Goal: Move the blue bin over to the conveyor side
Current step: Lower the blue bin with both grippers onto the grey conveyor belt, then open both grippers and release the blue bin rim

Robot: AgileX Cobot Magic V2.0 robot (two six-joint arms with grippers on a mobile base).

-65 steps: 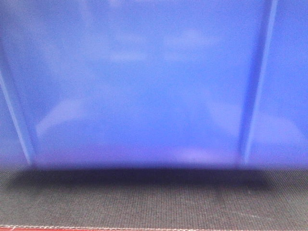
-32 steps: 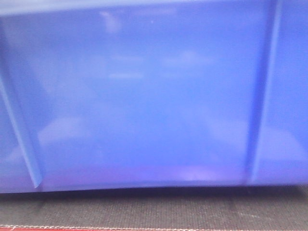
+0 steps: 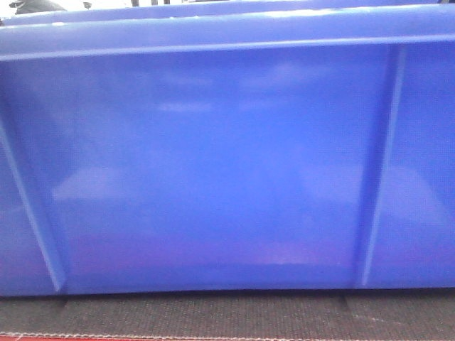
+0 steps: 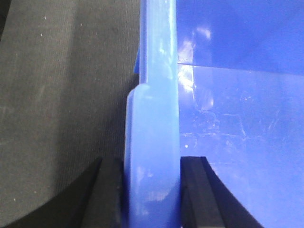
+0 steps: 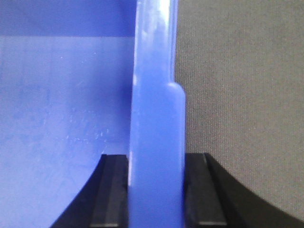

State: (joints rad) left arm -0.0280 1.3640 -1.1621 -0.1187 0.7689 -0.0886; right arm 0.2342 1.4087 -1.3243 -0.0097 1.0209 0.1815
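The front view is almost filled by the long wall of the blue bin (image 3: 213, 170), whose thick rim is seen along the top and whose two thin vertical ribs are seen near either side. The bin is over the conveyor (image 3: 213, 316); a strip of the dark woven belt is shown below the bin's bottom edge, and a thin red edge is seen under that strip. Whether the bin's base is touching the belt or held just above it cannot be told.

In the left wrist view, the bin's rim (image 4: 154, 142) is clamped by the left gripper (image 4: 152, 194), one black pad being pressed against each face of the rim, with the belt (image 4: 61, 95) on the outer side.

In the right wrist view, the rim (image 5: 154, 142) is gripped likewise by the right gripper (image 5: 156, 194), with the belt (image 5: 237, 95) outside the bin.
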